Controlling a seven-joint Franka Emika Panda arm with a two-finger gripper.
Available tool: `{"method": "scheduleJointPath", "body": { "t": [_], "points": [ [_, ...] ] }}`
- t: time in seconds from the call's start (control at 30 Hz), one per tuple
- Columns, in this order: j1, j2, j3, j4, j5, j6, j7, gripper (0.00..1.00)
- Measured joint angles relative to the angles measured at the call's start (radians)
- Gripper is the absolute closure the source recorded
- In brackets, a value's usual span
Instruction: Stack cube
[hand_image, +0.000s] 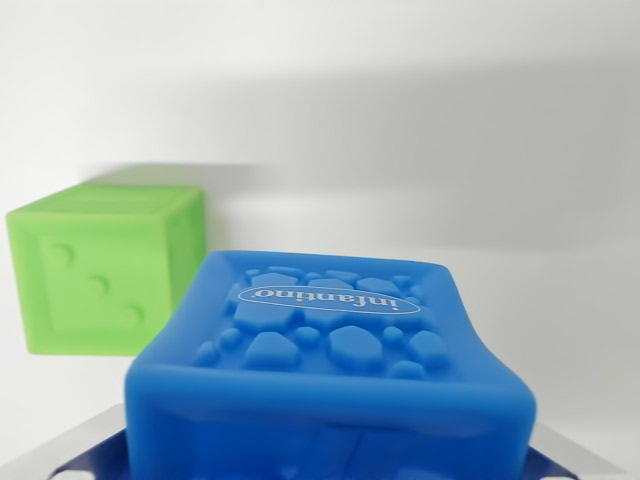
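Observation:
A soft blue cube fills the lower middle of the wrist view, very close to the camera. Its top face has raised pebble shapes and an oval label. My gripper is shut on it: a silver finger shows at the cube's lower left and another at its lower right, and the cube's sides bow inward between them. A green cube with three dimples on its facing side rests on the white surface, behind the blue cube and towards the wrist view's left, apart from it.
A white surface stretches behind and to the wrist view's right of both cubes, with soft grey shadows across it.

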Motion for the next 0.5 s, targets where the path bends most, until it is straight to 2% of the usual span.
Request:
{"method": "scheduleJointPath", "body": {
  "t": [0.5],
  "points": [
    [0.045,0.000,0.000,0.012,0.000,-0.011,0.051,1.00]
  ]
}}
